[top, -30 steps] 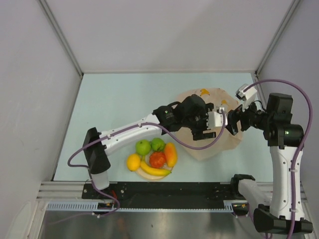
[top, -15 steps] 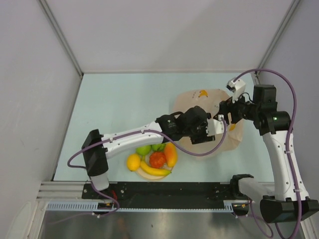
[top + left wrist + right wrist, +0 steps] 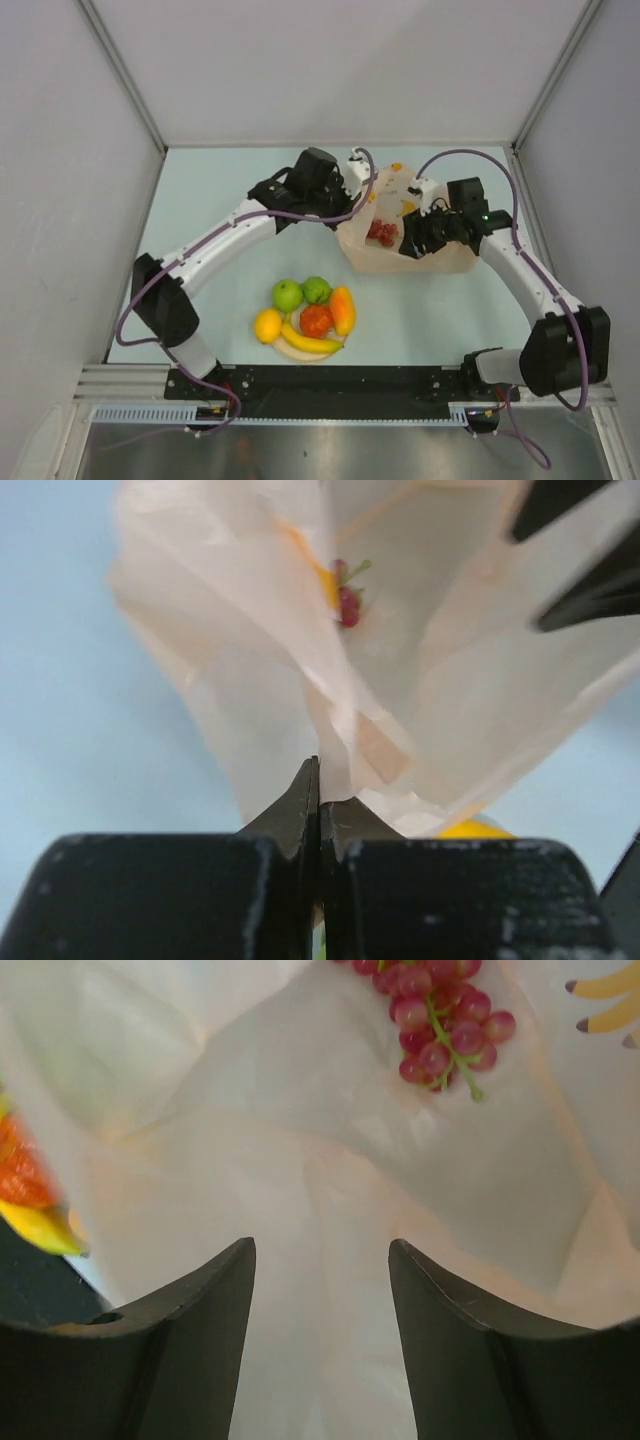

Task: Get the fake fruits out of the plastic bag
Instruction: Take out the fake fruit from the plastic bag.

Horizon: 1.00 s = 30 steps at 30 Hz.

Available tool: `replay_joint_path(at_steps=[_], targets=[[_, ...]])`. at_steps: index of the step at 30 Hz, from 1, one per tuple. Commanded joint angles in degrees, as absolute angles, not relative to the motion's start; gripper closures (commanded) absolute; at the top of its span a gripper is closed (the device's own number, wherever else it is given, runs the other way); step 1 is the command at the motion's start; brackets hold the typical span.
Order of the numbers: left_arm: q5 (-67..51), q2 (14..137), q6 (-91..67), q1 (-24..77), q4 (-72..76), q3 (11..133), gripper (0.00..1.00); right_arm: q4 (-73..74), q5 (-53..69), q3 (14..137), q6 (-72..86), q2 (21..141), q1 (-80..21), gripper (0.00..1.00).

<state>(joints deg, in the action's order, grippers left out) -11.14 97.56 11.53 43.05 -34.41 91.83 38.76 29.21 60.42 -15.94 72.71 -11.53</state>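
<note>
Left wrist: left gripper [image 3: 319, 780] pinched shut on plastic bag [image 3: 240, 670] rim.
My right gripper [image 3: 320, 1270] part-open, empty, at bag mouth; I risk snagging film, not the grape bunch [image 3: 440, 1015].

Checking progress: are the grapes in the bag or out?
In: the grape bunch lies inside the plastic bag, whose walls rise around it.
</note>
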Motion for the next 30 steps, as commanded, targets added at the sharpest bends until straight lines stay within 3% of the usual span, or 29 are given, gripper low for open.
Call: replay_joint_path(at_steps=[1, 15, 23, 26, 28, 29, 30], targets=[[-20.47, 88.96, 10.54, 45.0, -30.68, 88.69, 1.0, 24.37, 25.77, 60.91, -13.36, 79.08, -14.06, 0.36], [-23.91, 92.19, 10.11, 45.44, -28.65, 85.78, 1.0, 5.46, 13.63, 61.96, -14.15, 97.29, -21.7, 0.11], [-24.17, 93.87, 10.2, 45.88, -29.18, 86.22, 1.0, -0.26, 5.28, 68.89, -15.91, 108.27, -24.87, 0.1], [-23.91, 93.6, 10.2, 46.14, -29.36, 86.13, 1.0, 4.73, 3.25, 74.25, -14.77, 112.66, -24.44, 0.16], [-23.64, 93.34, 10.46, 46.41, -29.44, 85.78, 1.0, 6.94, 3.6, 77.16, -14.68, 114.6, -24.08, 0.28], [-23.29, 93.25, 10.55, 46.49, -29.27, 85.69, 1.0, 7.12, 4.21, 77.52, -14.94, 114.7, -23.65, 0.48], [-22.94, 93.25, 10.72, 46.58, -29.27, 85.52, 1.0, 7.12, 6.31, 77.61, -15.38, 114.7, -23.38, 0.59]])
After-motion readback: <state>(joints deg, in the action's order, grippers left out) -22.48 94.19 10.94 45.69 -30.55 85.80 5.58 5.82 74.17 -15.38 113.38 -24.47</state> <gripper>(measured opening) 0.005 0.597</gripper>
